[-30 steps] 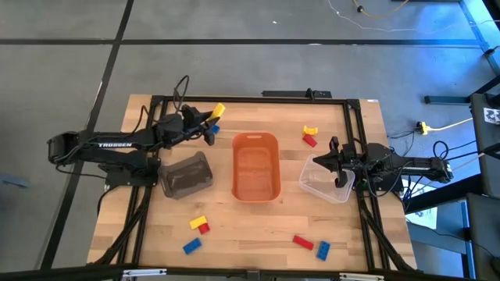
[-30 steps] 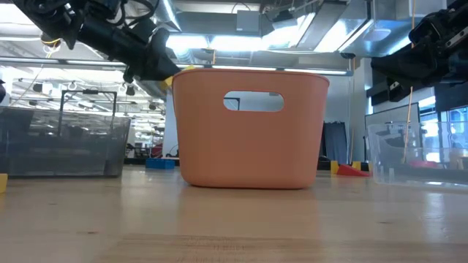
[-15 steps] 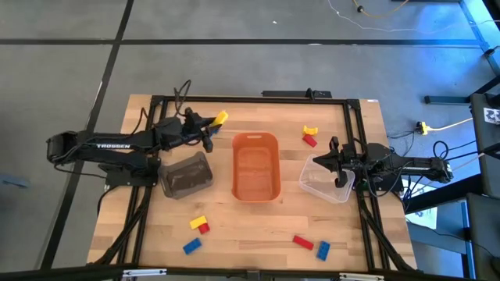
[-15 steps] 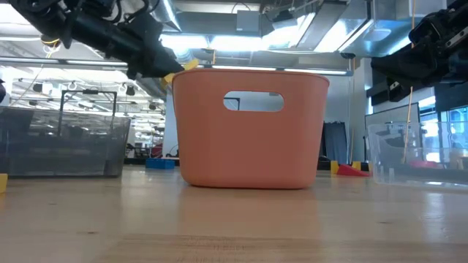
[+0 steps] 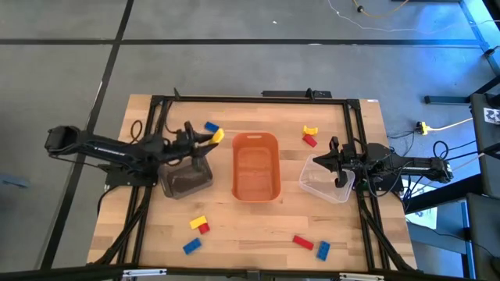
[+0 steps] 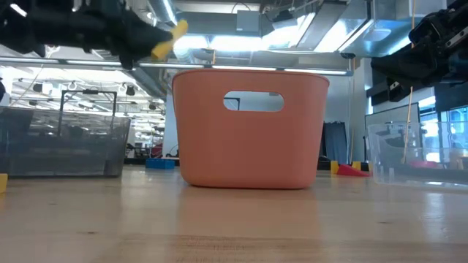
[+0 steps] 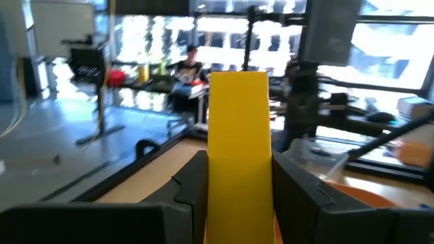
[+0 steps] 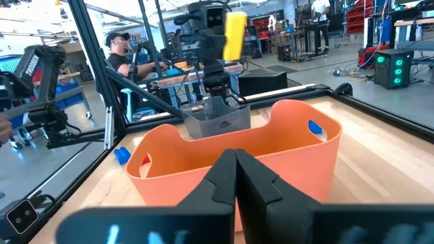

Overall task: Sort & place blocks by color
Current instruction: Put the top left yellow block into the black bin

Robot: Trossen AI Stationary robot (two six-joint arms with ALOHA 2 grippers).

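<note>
Yellow block upright, clamped between left gripper dark fingers. Orange tub rim low beyond, wooden surface beneath. Blurred person seated in the room behind.

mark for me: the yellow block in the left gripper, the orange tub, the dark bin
yellow block (image 7: 237,149): left wrist view, front face.
orange tub (image 5: 255,139): high view, far rim.
dark bin (image 5: 186,176): high view, its inside.

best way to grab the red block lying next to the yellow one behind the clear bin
Judging from the high view, take the red block across its short width, coming straight down from above. It lies flat on the table with open wood on its near side, but the yellow block touches its far side, so set the fingers along the free long edges.
</note>
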